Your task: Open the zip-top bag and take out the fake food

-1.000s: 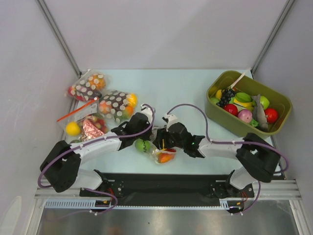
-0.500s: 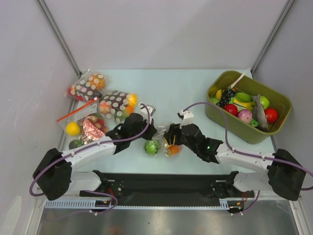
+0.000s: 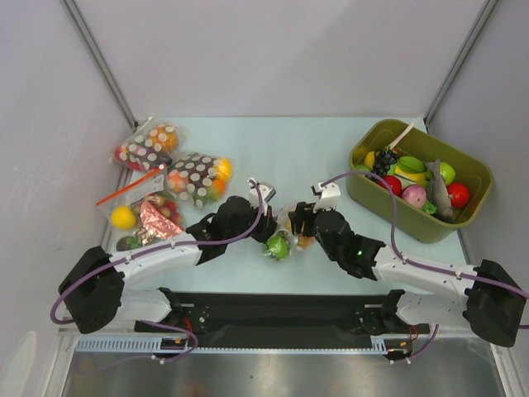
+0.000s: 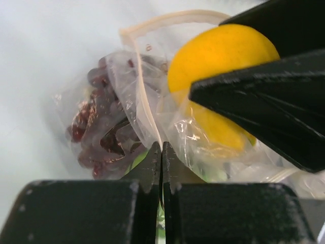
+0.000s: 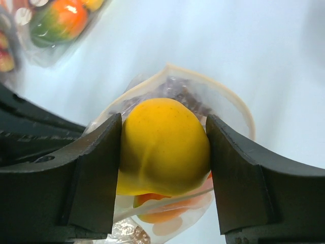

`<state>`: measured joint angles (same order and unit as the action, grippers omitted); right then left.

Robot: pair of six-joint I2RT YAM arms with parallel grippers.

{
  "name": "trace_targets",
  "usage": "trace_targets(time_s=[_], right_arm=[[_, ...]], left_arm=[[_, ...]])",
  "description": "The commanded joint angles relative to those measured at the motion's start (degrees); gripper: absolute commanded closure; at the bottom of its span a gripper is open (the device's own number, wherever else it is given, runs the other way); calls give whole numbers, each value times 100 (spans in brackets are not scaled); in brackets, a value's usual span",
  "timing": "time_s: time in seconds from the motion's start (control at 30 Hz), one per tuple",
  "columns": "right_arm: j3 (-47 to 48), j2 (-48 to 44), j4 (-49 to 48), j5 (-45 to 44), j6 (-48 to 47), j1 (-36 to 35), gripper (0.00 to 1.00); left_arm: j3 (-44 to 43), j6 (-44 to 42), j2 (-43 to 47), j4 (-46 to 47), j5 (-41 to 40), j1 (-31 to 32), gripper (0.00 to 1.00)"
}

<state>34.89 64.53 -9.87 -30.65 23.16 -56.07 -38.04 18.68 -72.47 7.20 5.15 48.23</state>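
- The bag [image 3: 291,222] lay mid-table [image 3: 281,149], between the left gripper [image 4: 162,152], which pinched its rim, and the right gripper [image 5: 163,152].
- The pear [image 5: 161,137] sat in the bag's mouth, clamped between the right gripper's fingers.
- The grape bunch [image 4: 96,132] lay deeper inside.
- Other filled bags [image 3: 194,178] lay far left.
- A bin [image 3: 388,207] of toy food stood rear right.

The left arm [image 3: 157,252] and the right arm [image 3: 421,269] share one build: smooth white links set between bulky matte-black joint housings. A thin purple cable [image 3: 391,217] runs along each arm to a small white plug [image 3: 327,193] near the wrist. A tiny green light [image 3: 357,246] glows on the right arm's black forearm. The left claw [image 4: 161,152] and the right claw [image 5: 165,152] have flat, matte-black, faintly grainy fingers [image 5: 238,173].
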Motion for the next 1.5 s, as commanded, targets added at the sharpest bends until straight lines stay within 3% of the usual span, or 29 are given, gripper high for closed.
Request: trace_targets(time_s=[0.0, 0.17, 0.3, 0.47, 0.57, 0.73, 0.93, 1.37, 1.47], right_arm=[[26, -161, -744, -1117, -355, 0, 90], [26, 42, -876, -1645, -681, -26, 88], [44, -89, -877, -1584, -725, -9, 85], [210, -555, -298, -1216, -559, 61, 79], [333, -591, 335, -566, -200, 211, 75], [88, -451, 863, -55, 338, 211, 74], [-316, -739, 847, 68, 725, 202, 76], [799, -1724, 1505, -10, -293, 817, 77], [1089, -1970, 1628, -20, -803, 1544, 76]], left_arm=[[-116, 180, 136, 255, 355, 160, 100], [-63, 242, 286, 220, 478, 161, 100], [60, 224, 286, 45, 251, 169, 100], [280, 198, 286, -175, -66, 161, 100], [289, 180, 172, -193, -58, 161, 100], [166, 110, -153, -166, 12, 169, 100], [78, 66, -312, -87, 74, 169, 100], [-98, 48, -225, -272, -145, 169, 100], [-168, 4, -101, -342, -137, 169, 100]])
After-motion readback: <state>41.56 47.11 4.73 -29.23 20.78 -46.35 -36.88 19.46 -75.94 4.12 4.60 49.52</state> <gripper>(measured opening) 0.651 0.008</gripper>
